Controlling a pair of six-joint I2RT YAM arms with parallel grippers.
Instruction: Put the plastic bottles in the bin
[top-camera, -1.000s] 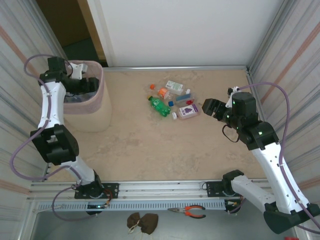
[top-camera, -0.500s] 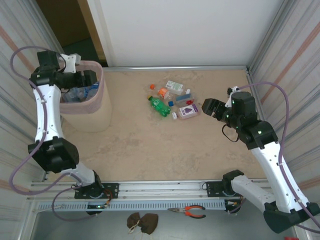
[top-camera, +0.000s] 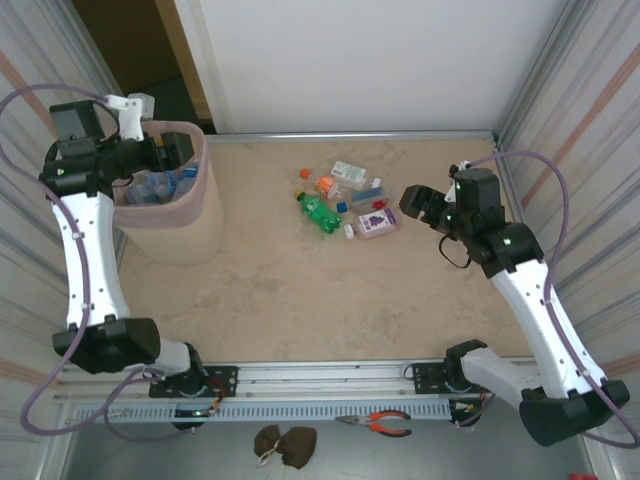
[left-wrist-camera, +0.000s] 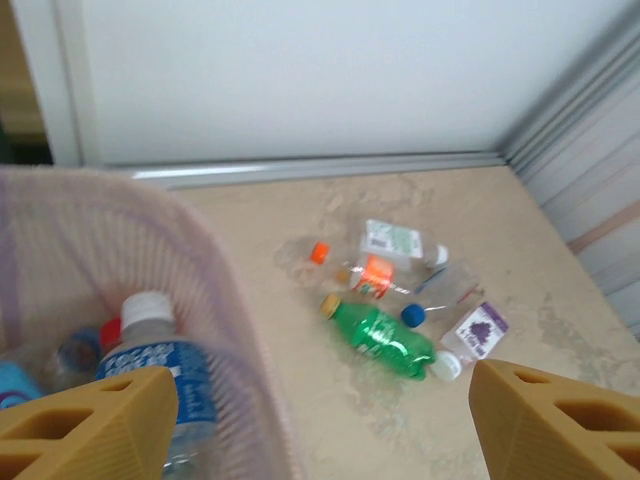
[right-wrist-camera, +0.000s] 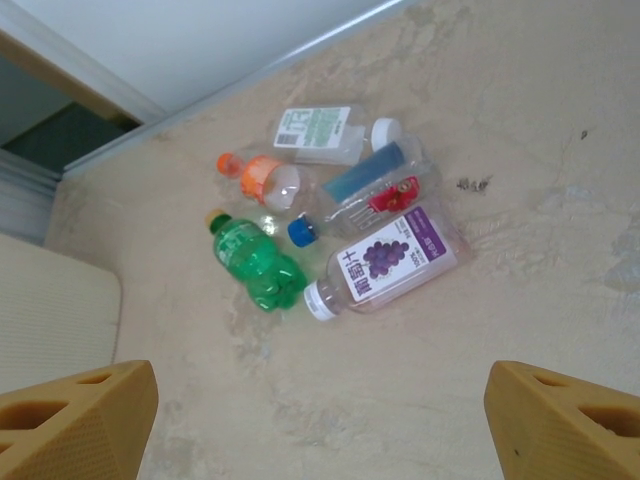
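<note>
The pale-pink bin (top-camera: 196, 205) stands at the back left with several bottles (top-camera: 158, 186) inside, among them a blue-labelled one (left-wrist-camera: 160, 372). My left gripper (top-camera: 178, 152) hangs open over the bin's rim (left-wrist-camera: 232, 335), nothing between its fingers. A cluster of bottles lies mid-floor: a green one (top-camera: 320, 212), a purple grape-labelled one (top-camera: 377, 221), an orange-labelled one (top-camera: 325, 185), one with a white and green label (top-camera: 350, 171) and a clear one with blue and red (top-camera: 367, 193). My right gripper (top-camera: 415, 205) is open just right of the cluster, above the floor in front of the purple-labelled bottle (right-wrist-camera: 390, 258) and green bottle (right-wrist-camera: 258, 262).
Corrugated walls close in both sides and a white wall (top-camera: 350, 60) stands at the back. A dark doorway (top-camera: 140, 50) opens behind the bin. Orange pliers (top-camera: 385, 423) and a brown cloth (top-camera: 283, 443) lie beyond the near rail.
My left gripper has risen out of the bin. My right gripper has barely moved.
</note>
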